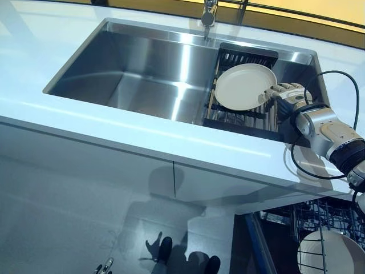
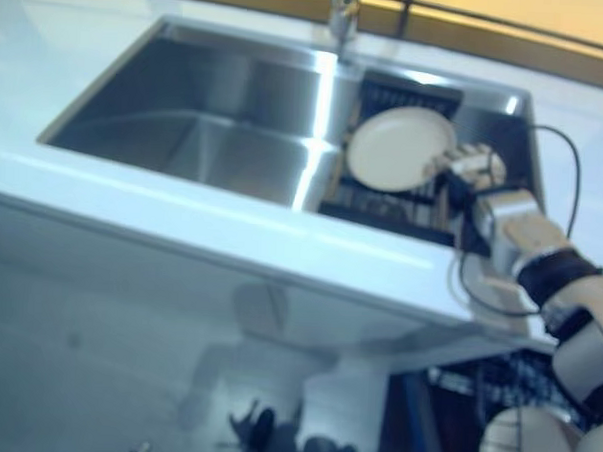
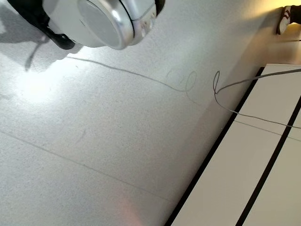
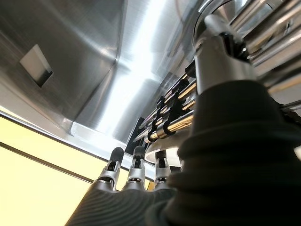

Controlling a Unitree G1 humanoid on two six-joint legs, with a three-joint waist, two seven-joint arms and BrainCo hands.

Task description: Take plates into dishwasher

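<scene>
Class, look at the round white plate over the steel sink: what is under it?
Under the round white plate lies a dark roll-up rack of metal rods across the steel sink. The rods beneath the plate and the basin below are hidden. The right hand touches its rim.

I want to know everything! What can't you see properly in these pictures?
- Right hand at the plate: eye views too small, wrist view shows straight fingers but no contact.
- Left hand: its wrist view shows mostly floor.
- Dishwasher rack, lower right: cut off by the edge.
- Drying rack: partly hidden under the plate.
</scene>
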